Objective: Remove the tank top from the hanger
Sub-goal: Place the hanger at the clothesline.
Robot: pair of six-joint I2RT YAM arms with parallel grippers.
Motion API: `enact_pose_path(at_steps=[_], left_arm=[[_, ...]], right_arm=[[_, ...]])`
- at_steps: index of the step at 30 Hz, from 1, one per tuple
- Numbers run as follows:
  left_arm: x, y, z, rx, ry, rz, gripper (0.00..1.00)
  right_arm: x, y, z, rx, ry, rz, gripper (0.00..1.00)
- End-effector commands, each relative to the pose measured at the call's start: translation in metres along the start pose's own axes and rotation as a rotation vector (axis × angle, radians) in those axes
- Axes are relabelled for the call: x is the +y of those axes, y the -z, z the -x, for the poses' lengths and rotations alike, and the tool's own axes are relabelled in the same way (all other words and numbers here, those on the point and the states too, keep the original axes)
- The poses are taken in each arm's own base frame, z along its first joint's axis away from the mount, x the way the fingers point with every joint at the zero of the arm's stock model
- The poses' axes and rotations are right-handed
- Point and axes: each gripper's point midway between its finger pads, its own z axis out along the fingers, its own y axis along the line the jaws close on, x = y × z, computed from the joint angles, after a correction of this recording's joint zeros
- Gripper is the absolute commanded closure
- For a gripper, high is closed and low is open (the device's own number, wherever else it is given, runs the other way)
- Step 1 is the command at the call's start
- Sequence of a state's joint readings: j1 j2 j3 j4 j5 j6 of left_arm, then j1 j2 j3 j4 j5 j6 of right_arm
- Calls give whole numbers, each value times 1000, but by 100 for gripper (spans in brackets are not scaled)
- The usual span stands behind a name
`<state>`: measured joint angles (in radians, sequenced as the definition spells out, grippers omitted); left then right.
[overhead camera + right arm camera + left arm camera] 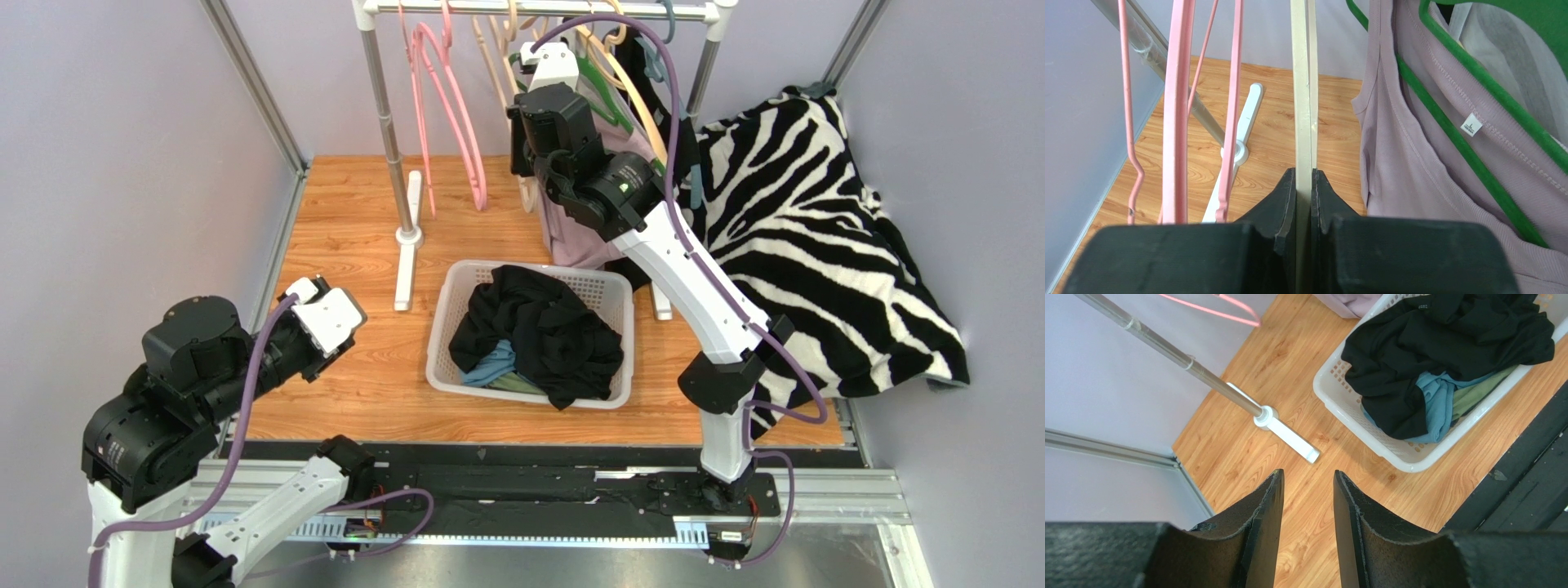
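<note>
Right gripper (1303, 184): clamped on a cream hanger (1303, 92); only its own wrist view shows this, since the top view hides the fingers.
Tank top (1413, 177): lilac, hung on a green hanger (1468, 156), right half of that frame.
Left gripper (1308, 484): fingers apart, holding nothing; laundry basket (1328, 395) upper right.

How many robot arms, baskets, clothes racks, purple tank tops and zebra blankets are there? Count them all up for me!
Robot arms: 2
Basket: 1
Clothes rack: 1
Purple tank top: 1
Zebra blanket: 1
Total: 6
</note>
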<state>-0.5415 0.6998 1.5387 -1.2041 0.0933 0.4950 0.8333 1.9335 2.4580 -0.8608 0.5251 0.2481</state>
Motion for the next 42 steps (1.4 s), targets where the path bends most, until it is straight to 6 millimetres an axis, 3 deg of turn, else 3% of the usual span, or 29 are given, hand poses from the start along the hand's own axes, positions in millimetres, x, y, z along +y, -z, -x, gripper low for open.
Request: enact_pose_path(at_steps=[1, 12, 27, 39, 42], left_arm=[[-3, 4, 2, -21, 22, -2, 57], [-10, 10, 2, -30, 27, -28, 57], [-12, 8, 0, -28, 34, -39, 57], [-13, 5, -1, -24, 48, -41, 57], [-13, 5, -1, -25, 48, -39, 57]], right_arm=[[8, -3, 24, -83, -32, 14, 100], [18, -36, -2, -30, -28, 33, 100], [47, -46, -4, -68, 47, 106, 100], [55, -47, -5, -74, 83, 137, 100], [53, -40, -8, -59, 112, 142, 80]])
